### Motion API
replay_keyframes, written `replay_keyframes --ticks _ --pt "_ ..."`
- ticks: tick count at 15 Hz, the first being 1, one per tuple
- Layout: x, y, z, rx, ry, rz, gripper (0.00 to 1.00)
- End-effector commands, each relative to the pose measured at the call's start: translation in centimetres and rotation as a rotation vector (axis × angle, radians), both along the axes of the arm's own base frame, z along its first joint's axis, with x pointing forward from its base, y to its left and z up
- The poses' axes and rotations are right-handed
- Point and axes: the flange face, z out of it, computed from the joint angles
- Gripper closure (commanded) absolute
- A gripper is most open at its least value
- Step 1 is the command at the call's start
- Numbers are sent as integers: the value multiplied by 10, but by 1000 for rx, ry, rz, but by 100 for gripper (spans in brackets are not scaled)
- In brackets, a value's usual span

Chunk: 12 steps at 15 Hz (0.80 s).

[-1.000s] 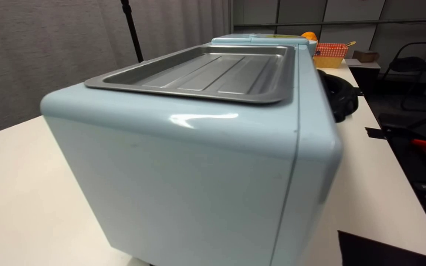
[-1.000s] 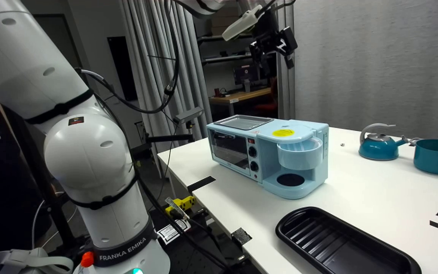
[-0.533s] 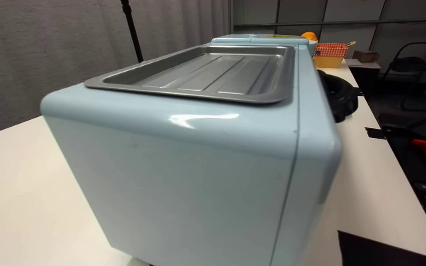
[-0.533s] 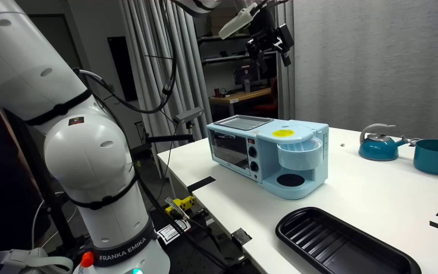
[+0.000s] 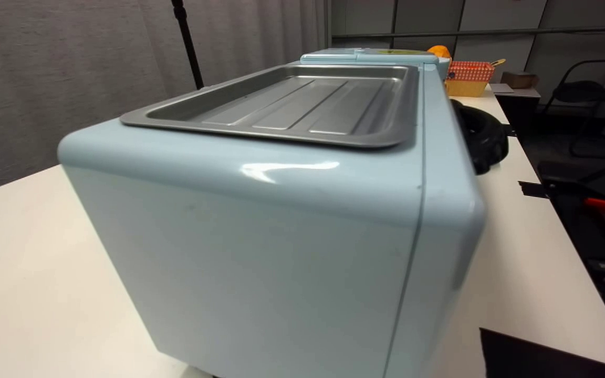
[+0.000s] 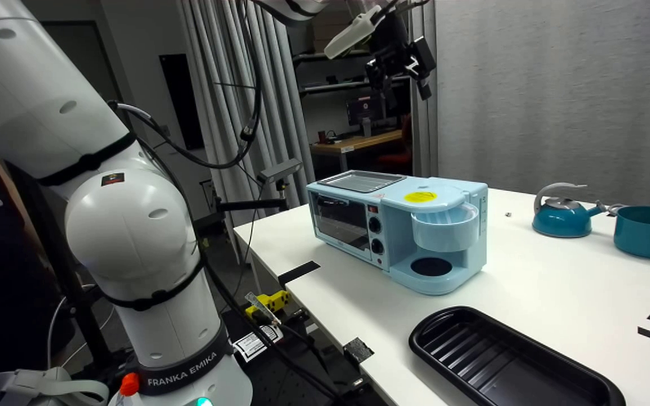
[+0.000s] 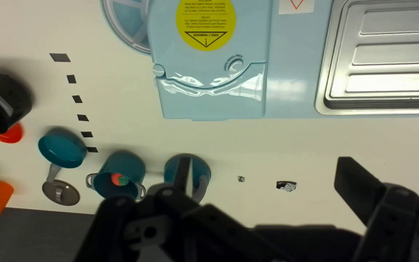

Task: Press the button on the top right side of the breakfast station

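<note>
Wrist view downward, perhaps tilted, station (image 6: pixel 397 232) shared

In the wrist view, the hand (image 7: pixel 266 163) is nearly black and out of focus in the foreground; the heading on the yellow label (image 7: pixel 206 23) is crisp enough to read. Glare ripples over the glossy lid (image 7: pixel 209 105) and whitens a ridge of the griddle tray (image 7: pixel 387 54), and soft-edged shadows gather around the black vessel (image 7: pixel 11 92) and teal pot (image 7: pixel 127 162). In an exterior view, a hard white streak lies on the rounded edge of the breakfast station (image 5: pixel 239 262), whose near face is duller. In both exterior views the worktop (image 6: pixel 534 270) is bright, the curtain (image 6: pixel 556 101) muted grey, the floor (image 5: pixel 549 144) dim.
</note>
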Motion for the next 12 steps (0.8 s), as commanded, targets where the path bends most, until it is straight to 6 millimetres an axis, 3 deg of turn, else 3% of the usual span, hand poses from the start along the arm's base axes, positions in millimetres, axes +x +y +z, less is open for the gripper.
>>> replay_keyframes --ticks 1,12 --pt "0 0 1 0 1 0 0" --pt "1 -22 8 -113 -67 -179 0"
